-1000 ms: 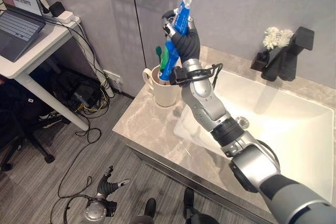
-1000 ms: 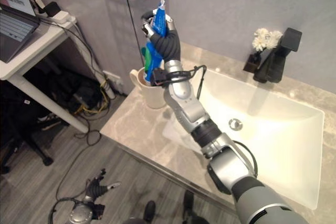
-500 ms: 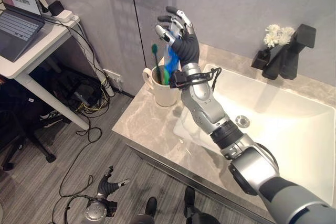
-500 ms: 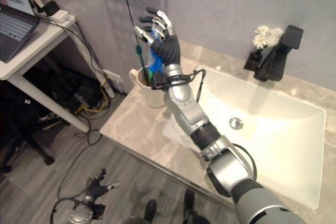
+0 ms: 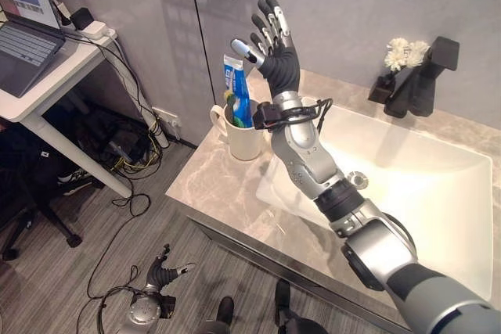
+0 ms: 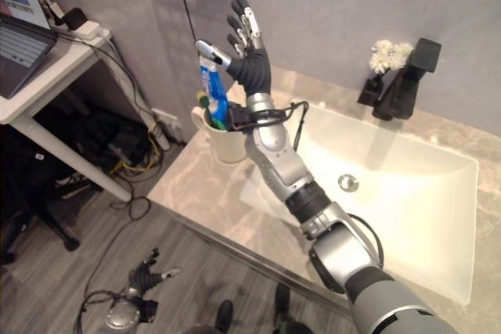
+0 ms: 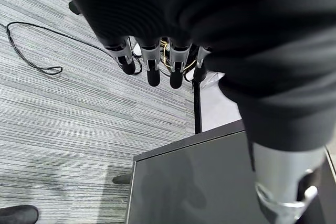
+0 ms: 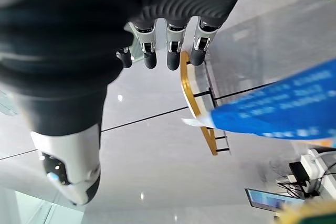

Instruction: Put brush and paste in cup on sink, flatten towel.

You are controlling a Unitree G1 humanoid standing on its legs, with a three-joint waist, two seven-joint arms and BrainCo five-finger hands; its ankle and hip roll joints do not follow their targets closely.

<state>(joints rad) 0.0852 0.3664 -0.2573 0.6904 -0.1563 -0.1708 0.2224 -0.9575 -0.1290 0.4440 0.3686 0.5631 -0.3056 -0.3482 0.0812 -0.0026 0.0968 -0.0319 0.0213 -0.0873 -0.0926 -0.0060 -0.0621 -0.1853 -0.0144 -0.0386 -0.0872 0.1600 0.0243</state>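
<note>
Right hand point(image 5: 275, 56): fingers spread, empty. Toothpaste point(image 5: 236, 90) upright in cup point(image 5: 244, 138), just below the hand. Left hand point(image 5: 160, 282): relaxed, low.

the right hand point(image 5: 275, 56) is raised above the cup point(image 5: 243, 132) with its fingers spread straight, holding nothing. the cream cup stands on the marble counter point(image 5: 211, 181) near its left end, just beside the white sink point(image 5: 438, 193). in the cup stand 2 things — the blue paste point(image 5: 237, 91), upright and leaning slightly, and the green brush point(image 5: 231, 103) beside it. a black faucet point(image 5: 423, 76) and small white flowers point(image 5: 399, 52) sit at the back of the counter. the left hand point(image 5: 163, 278) hangs low over the grey floor point(image 5: 63, 279), fingers loosely relaxed. a laptop point(image 5: 23, 29) rests on a white desk point(image 5: 47, 87) at the left.
</note>
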